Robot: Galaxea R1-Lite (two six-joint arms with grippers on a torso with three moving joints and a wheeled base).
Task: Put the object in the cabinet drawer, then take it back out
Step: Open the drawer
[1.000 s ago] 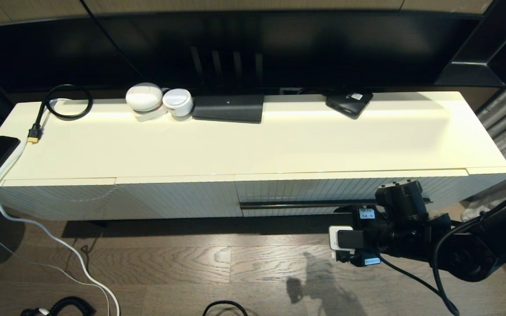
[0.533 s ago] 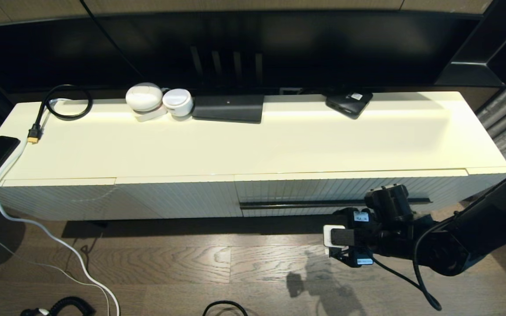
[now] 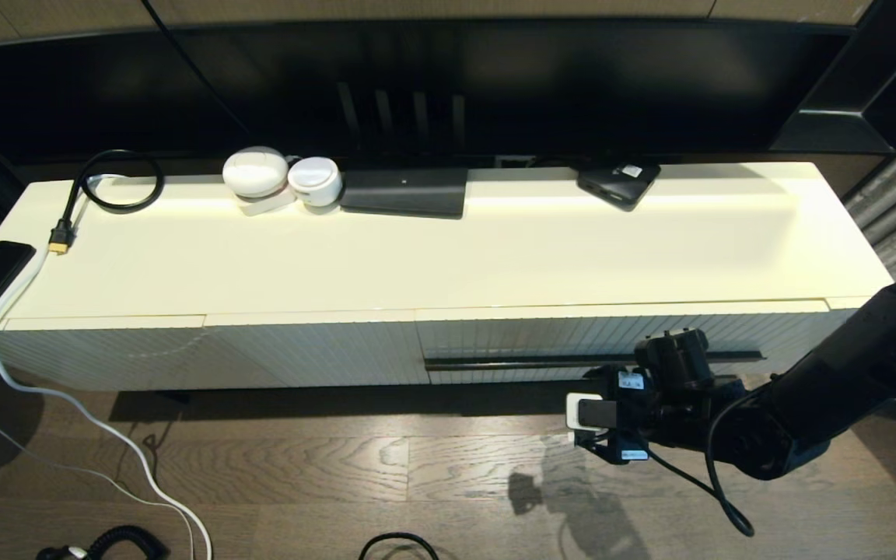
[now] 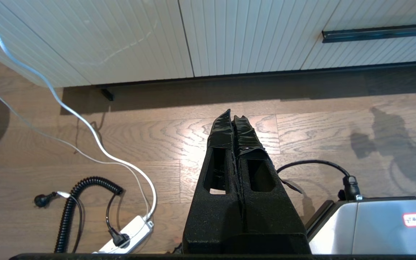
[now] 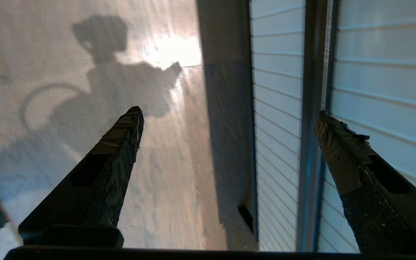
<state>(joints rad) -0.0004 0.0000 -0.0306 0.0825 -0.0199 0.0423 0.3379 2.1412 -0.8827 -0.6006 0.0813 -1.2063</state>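
Wood floor before a low cream cabinet: my right gripper [image 5: 226, 122], jaws wide and empty, hangs beside the shut cabinet drawer [image 3: 572, 334]; its handle [image 5: 314, 108] runs level, nearest my right arm. My left gripper [image 4: 234, 121] stays pinched shut.

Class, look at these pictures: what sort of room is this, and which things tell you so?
Probably a home living room. A long cream TV cabinet stands on a wood-plank floor, a big dark screen sits behind it, and small media boxes lie on top.

Warm glare on the wooden floor [image 3: 386, 467], hard arm shadows, dim dark backdrop, motion-blurred right wrist view.
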